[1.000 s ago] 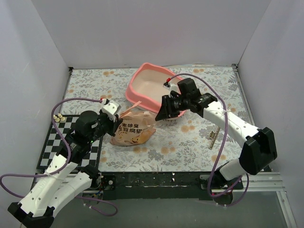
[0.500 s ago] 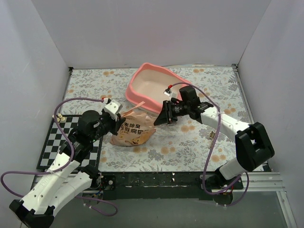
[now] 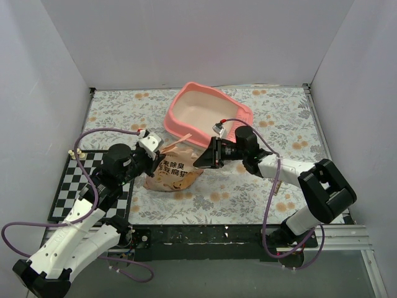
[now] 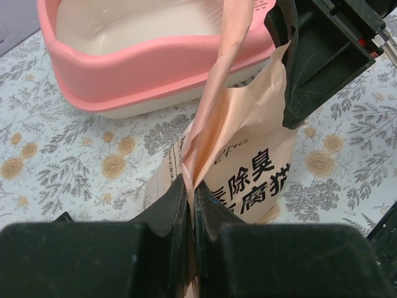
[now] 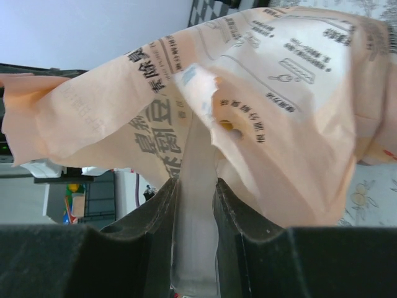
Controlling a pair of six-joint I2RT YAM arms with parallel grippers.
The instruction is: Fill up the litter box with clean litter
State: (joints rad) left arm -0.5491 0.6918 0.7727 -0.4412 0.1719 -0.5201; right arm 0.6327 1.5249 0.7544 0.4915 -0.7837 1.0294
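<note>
The pink litter box (image 3: 186,94) stands at the back centre, and its cream base (image 4: 124,28) shows no granules. The clean litter is out of view. An orange-tan printed bag (image 3: 172,174) lies just in front of the box. My left gripper (image 3: 155,153) is shut on the bag's upright top edge (image 4: 211,112), its jaws (image 4: 191,186) pinching the thin fold. My right gripper (image 3: 202,160) reaches in from the right and is shut on a pale translucent strip (image 5: 197,186). The strip's far end meets the bag (image 5: 279,93), and I cannot tell what it is.
A floral cloth (image 3: 248,186) covers the table, with grey walls on three sides. A black-and-white checkered mat (image 3: 68,180) lies at the left. A small ruler-like thing (image 3: 277,180) lies at the right. Purple cables loop from both arms.
My right gripper has swung left and nearer, from the litter box's near corner to the bag's right top. The left gripper keeps its hold on the bag in the same place.
</note>
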